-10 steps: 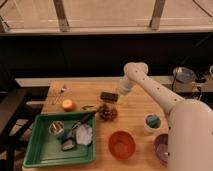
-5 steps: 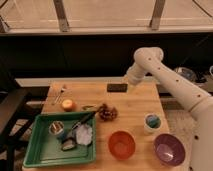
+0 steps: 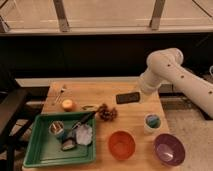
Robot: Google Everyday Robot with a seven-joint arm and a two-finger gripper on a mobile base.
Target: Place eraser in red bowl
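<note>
The claw (image 3: 141, 95) hovers at the table's (image 3: 135, 117) far right side, holding the black eraser (image 3: 128, 97) up, well apart from the red bowl (image 3: 121, 144).

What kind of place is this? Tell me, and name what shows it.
Probably a lab or test kitchen: a wooden table set with bowls, such as the red bowl, a green tray of odds and ends, and an eraser. The gripper is by the eraser.

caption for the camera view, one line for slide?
Gripper holds the eraser above the table, short of the red bowl.
</note>
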